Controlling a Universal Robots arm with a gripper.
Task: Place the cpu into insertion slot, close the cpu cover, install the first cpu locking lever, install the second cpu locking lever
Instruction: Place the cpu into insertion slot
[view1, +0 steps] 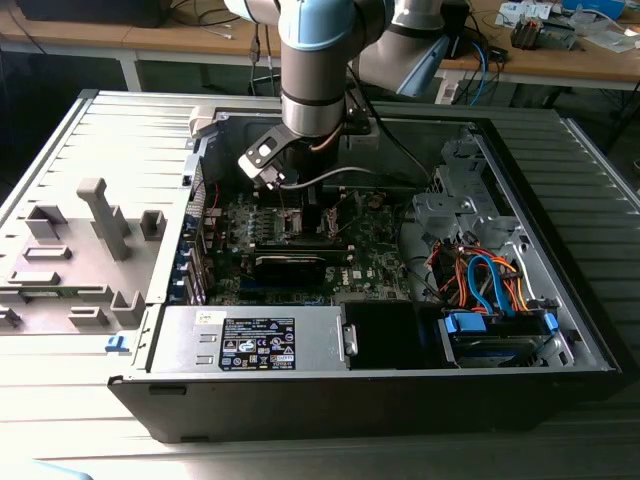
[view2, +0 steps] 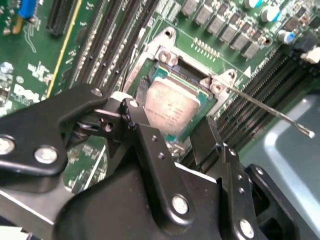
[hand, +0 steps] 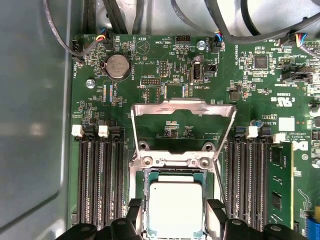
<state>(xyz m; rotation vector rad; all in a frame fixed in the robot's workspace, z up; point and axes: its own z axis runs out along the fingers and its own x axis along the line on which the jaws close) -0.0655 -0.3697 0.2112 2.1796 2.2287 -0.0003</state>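
Your gripper (view2: 170, 120) is hanging right over the cpu (hand: 175, 207), low inside the computer case (view1: 560, 330). You are getting a clear enough look to say it is part open, with its fingers on either side of the chip and not squeezing it. In the exterior view the arm (view1: 315, 60) is reaching down from the upper middle of the frame to the green board (view1: 385, 262) in the middle. The cpu is lying flat and square inside the insertion slot (hand: 172, 172), with its silver top facing up. The cpu cover (hand: 182, 105) is standing open, flipped away from the slot, so the board is showing through its big window. One thin locking lever (view2: 270, 109) is sticking out, away from the slot. Long black memory slots (hand: 97, 180) are running along both sides. You are dealing with a small, light, stiff chip, and it is likely easy to hurt, since the tiny pins under it are probably bending if pushed hard. You are likely safest holding it by two opposite edges and setting it down gently.
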